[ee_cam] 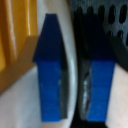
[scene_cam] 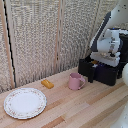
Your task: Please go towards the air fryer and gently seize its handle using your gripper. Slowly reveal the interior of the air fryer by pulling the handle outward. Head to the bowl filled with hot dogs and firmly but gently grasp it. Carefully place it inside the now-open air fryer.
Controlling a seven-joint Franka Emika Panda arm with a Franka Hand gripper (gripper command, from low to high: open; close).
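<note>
Your gripper [ee_cam: 74, 80] has its blue fingertips [ee_cam: 50, 75] pinched on the bowl's [ee_cam: 75, 65] white rim, right over the opened air fryer [scene_cam: 102, 71] drawer; the perforated basket lies just beneath, so you mainly lower

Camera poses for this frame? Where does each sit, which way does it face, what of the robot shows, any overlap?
Exterior view: off the arm, looking across the wooden table toward a slatted screen; plate, pink mug, air fryer at the exterior view's right; the white arm shows above it.
Wrist view: on the wrist, looking along the end effector, whose blue fingertips pinch the bowl by its white rim.
Shared: apparently part of the white bowl, and the air fryer, seen as perforated black behind the fingertips.
</note>
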